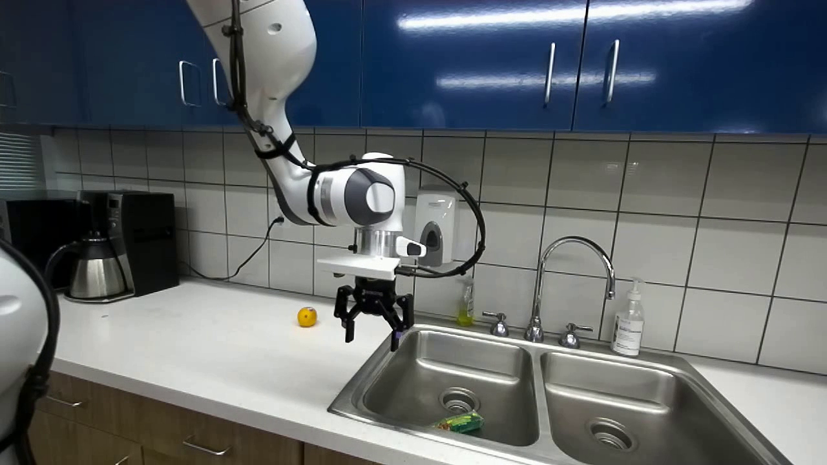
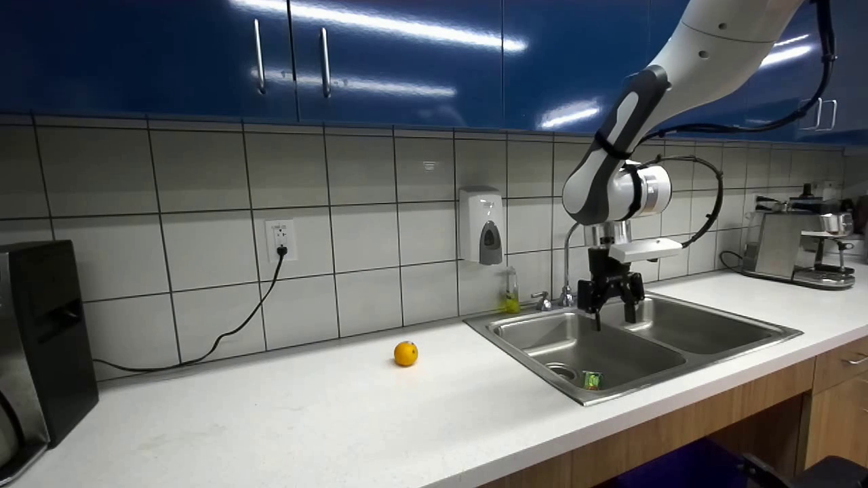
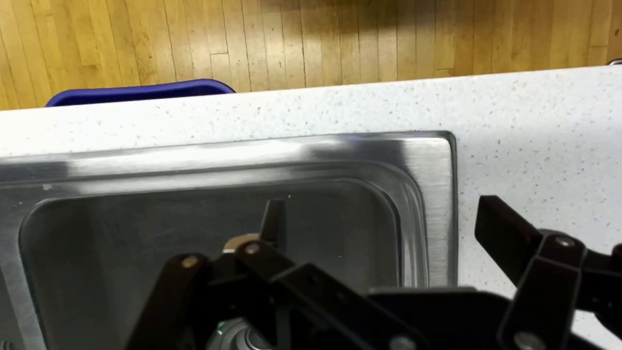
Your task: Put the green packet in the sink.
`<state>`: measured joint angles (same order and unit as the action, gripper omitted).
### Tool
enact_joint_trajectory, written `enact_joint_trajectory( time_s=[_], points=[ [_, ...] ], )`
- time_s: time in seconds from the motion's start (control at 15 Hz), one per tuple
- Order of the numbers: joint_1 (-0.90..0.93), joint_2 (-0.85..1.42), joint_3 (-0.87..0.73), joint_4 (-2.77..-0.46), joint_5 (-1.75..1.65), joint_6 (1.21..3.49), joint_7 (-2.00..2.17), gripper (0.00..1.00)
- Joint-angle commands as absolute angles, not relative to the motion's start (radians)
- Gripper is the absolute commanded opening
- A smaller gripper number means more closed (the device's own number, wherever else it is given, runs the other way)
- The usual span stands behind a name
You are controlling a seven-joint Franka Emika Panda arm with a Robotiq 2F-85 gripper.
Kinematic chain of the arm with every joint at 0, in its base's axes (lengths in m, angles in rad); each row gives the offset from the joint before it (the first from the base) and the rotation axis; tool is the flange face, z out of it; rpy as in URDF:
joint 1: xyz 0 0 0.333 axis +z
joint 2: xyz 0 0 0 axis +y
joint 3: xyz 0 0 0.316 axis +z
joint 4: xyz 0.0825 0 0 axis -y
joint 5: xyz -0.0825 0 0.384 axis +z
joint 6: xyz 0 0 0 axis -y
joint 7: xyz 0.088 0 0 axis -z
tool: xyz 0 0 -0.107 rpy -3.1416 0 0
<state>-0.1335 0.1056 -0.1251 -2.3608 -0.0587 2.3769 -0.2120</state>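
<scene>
well, green packet lies in the sink (2 jaws apart)

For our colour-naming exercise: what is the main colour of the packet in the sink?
Green; the packet shows best in an exterior view.

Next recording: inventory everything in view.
counter: 1, white, around sink
sink: 1, steel, in counter
green packet: 1, green, inside sink
round fruit: 1, orange, on counter
faucet: 1, chrome, behind basins
faucet handles: 2, chrome, beside faucet
wall dispenser: 1, white, on tiles
small bottle: 1, yellow, behind basins
pump bottle: 1, clear, behind basins
coffee maker: 1, black, on counter
espresso machine: 1, silver, on counter
container: 1, blue, below counter
cabinets: several, blue, above
drawers: several, brown, below counter
gripper: 1, black, open above sink edge
arm: 1, white, overhead
</scene>
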Motion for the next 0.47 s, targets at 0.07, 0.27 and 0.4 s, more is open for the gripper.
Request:
enact_joint_trajectory(
  time_s=[0.07,0.27,0.4],
  points=[
    [-0.131,0.073,-0.123,-2.39,-0.06,2.375,-0.212,1.0],
    [-0.131,0.069,-0.124,-2.397,-0.059,2.376,-0.212,1.0],
    [-0.131,0.075,-0.124,-2.396,-0.059,2.377,-0.212,1.0]
  ],
)
